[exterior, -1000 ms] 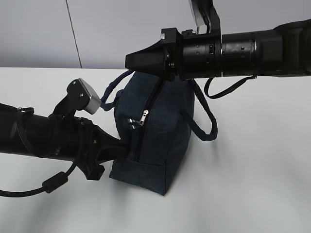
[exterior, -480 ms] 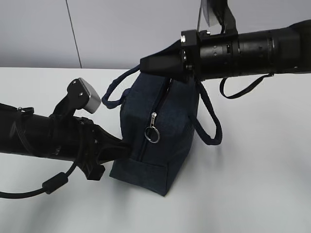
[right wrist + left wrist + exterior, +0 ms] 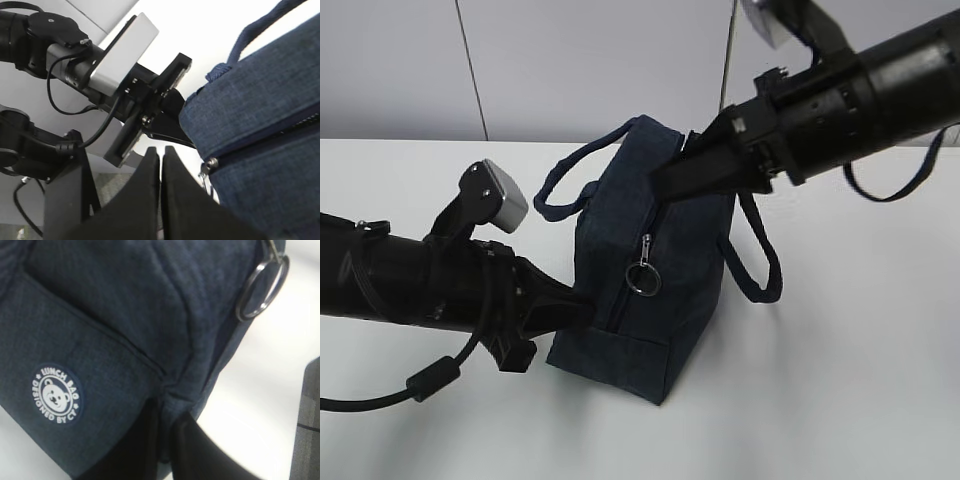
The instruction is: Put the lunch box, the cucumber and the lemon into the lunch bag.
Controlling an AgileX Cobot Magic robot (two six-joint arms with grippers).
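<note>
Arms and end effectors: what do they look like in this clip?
Both arms are matte black cylinders. Each wrist carries a silver-grey camera block on a black bracket. Loose black cables loop below them. The left end effector and right end effector taper to black fingers.

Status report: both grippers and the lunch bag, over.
Left gripper shut, pinching lunch bag at its lower corner. Right gripper shut, empty, beside the bag's top. Zipper partly open, ring pull hanging. Nothing blocking.

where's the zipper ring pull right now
In the exterior view the silver ring pull hangs on the near face of the lunch bag, mid-frame, just right of the left gripper.
</note>
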